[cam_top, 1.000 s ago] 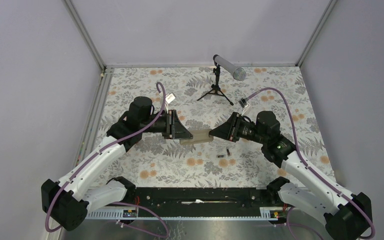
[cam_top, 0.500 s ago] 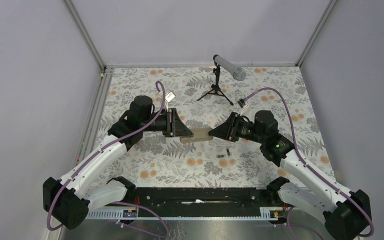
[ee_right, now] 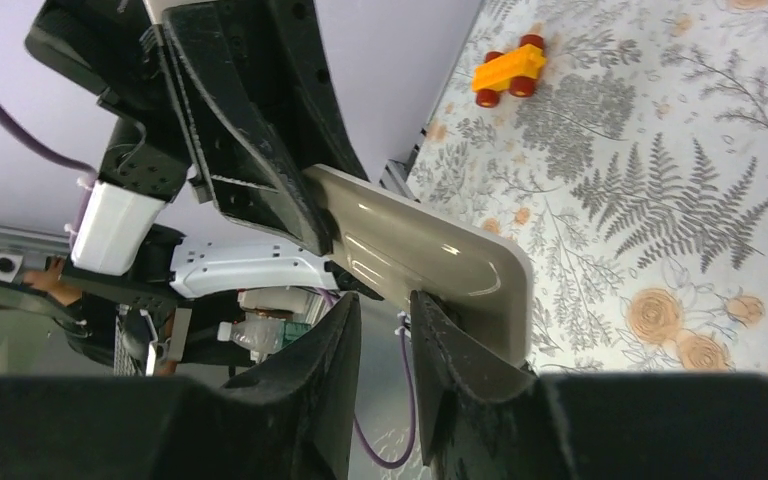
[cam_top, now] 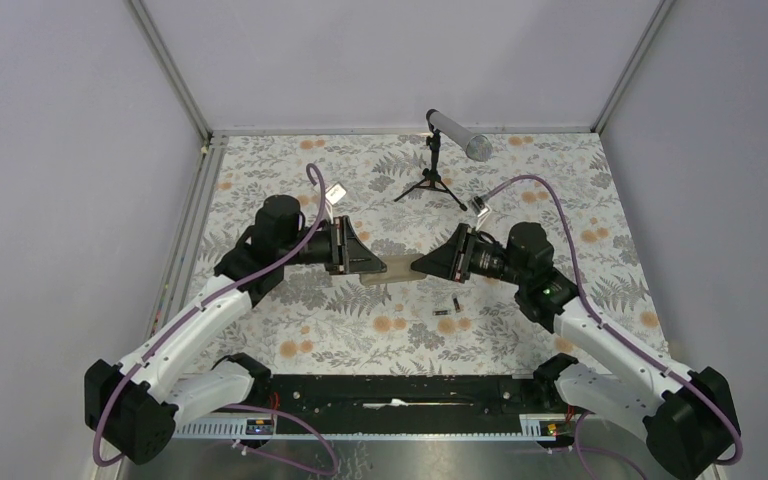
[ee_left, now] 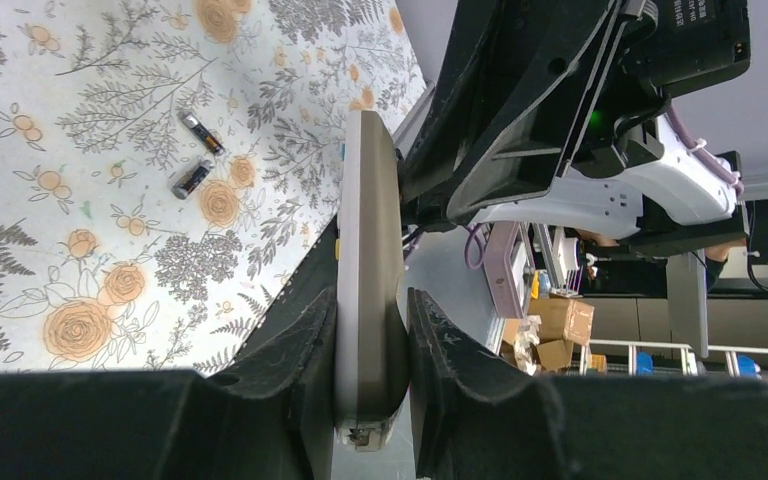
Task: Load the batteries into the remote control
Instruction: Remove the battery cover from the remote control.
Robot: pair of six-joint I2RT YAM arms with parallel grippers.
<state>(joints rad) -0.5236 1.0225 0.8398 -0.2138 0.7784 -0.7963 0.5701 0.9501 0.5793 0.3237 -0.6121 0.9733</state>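
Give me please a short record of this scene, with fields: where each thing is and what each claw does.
remote: held above the table, beige back showing
left claw: shut on one end of the remote
right claw: at the remote's other end; narrow gap, nothing visible between its fingers
batteries: two, loose on the table, not in the remote
toy car: orange, on the table, away from both claws
telescope: on a small tripod at the far side

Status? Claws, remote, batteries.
Left claw shut on remote control. Right claw slightly open, empty, one finger at remote's end. Both batteries loose on table, not loaded. Toy car well clear.
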